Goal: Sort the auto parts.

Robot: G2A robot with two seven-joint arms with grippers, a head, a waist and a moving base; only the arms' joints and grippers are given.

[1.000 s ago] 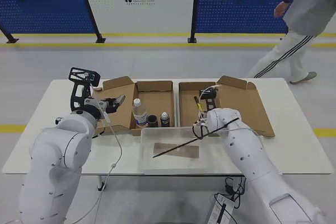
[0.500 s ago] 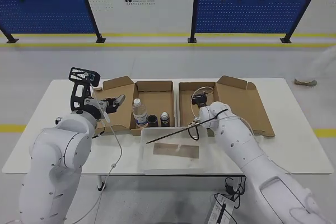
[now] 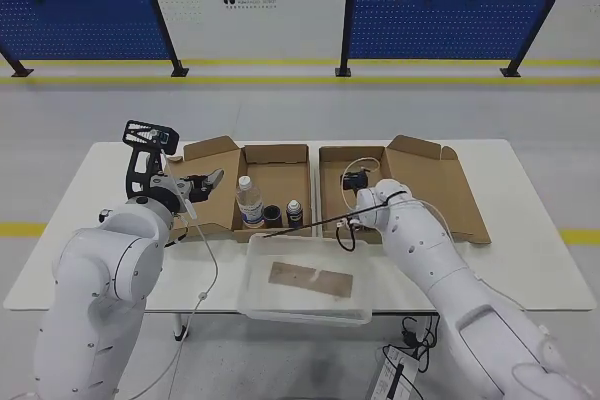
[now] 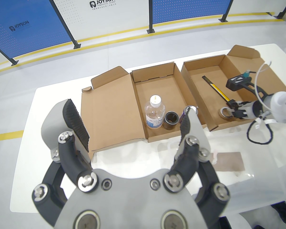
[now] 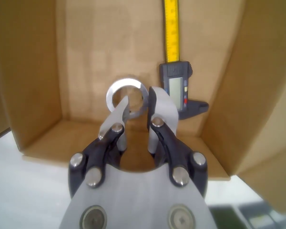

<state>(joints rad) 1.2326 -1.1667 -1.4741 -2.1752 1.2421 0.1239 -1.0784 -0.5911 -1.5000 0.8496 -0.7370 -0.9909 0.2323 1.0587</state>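
Observation:
A short metal ring [image 5: 127, 95] lies inside the right cardboard box [image 3: 450, 190], close to its front wall. My right gripper [image 5: 138, 96] is opening around the ring's wall, one finger through the hole and one outside; from the left wrist view the ring [image 4: 225, 112] sits at that gripper's tip. A digital caliper [image 5: 171, 24] with a yellow scale lies on the box floor right beside the ring. My left gripper [image 4: 133, 122] stands open with nothing in it, above the table left of the left box [image 3: 280, 160].
The left box holds a water bottle [image 3: 248, 200], a black cylinder [image 3: 272, 214] and a small bottle [image 3: 294, 211]. A clear plastic tray [image 3: 250, 300] with a flat brown piece [image 3: 311, 279] sits at the table's front edge. Both box lids lie folded outward.
My right arm has moved lower into the right box, carrying the ring. The tray now sits skewed and closer to the front edge. The left arm kept still.

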